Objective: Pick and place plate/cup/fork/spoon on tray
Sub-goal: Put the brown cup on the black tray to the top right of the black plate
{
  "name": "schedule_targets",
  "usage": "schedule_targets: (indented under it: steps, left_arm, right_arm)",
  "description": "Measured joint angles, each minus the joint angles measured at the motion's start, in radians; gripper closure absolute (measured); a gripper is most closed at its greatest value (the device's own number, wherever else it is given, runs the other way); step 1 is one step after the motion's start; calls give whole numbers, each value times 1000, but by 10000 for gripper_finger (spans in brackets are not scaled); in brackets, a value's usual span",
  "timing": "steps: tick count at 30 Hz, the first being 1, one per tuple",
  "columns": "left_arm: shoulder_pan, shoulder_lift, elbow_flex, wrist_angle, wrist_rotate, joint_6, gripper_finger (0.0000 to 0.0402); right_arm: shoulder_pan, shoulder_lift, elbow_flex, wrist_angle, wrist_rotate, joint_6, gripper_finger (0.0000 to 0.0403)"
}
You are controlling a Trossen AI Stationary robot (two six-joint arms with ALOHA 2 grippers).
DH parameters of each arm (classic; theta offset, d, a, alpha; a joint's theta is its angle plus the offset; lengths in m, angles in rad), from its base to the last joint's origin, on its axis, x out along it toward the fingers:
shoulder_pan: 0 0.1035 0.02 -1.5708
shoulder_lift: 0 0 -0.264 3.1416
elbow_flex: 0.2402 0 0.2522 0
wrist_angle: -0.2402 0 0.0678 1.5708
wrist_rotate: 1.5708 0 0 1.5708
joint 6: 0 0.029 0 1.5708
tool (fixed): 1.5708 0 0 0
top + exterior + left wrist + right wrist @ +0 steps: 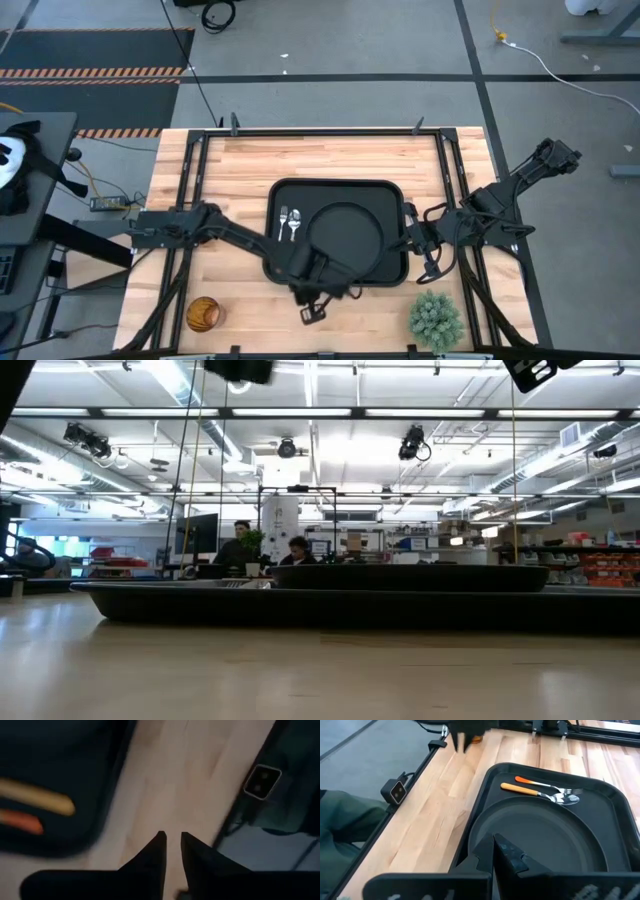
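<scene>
- counter [330, 160]: wood, carries tray [385, 190] mid-counter
- plate [345, 235] in tray, right part
- fork [283, 222] and spoon [294, 224] side by side in tray's left part
- cup [203, 314] on counter, front-left, well apart from tray
- left gripper [314, 312] at tray's front edge, fingers nearly together, empty
- right gripper [409, 233] at tray's right rim, fingers together

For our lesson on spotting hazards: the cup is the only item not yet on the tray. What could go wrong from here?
1. The cup stands close to the table's edge; a clumsy approach by the left claw might push it off.
2. Plate, fork and spoon fill much of the tray, so the cup may knock one on landing.
</scene>
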Motion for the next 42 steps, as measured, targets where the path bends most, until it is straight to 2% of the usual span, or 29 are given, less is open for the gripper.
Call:
schedule_targets:
  steps: [5,9,12,16,19,23,33,37,42]
  left_arm:
    - [-64,0,24,-68,31,-251,302]
    - [-121,0,44,-156,47,-449,249]
    - [-172,0,47,-160,49,-571,202]
    - [-254,-8,47,-160,3,-744,146]
    - [-324,-8,46,-160,-17,-882,123]
    - [-417,-8,46,-160,-20,-1070,117]
    - [-602,-8,44,-159,-50,-1377,116]
    - [-642,-8,0,-159,-66,-1403,116]
    - [-656,-10,-88,-159,-81,-1348,116]
  right_arm:
    - [-8,0,0,9,0,-7,392]
    - [-14,0,0,29,0,-48,392]
    - [-20,0,0,59,0,-111,392]
    - [-34,0,0,116,0,-185,392]
    - [-48,0,0,170,0,-232,392]
    - [-66,0,0,222,0,-257,392]
    - [-102,65,0,307,-3,-262,392]
    - [-115,105,0,337,-7,-262,392]
    - [-132,139,0,343,-8,-262,392]
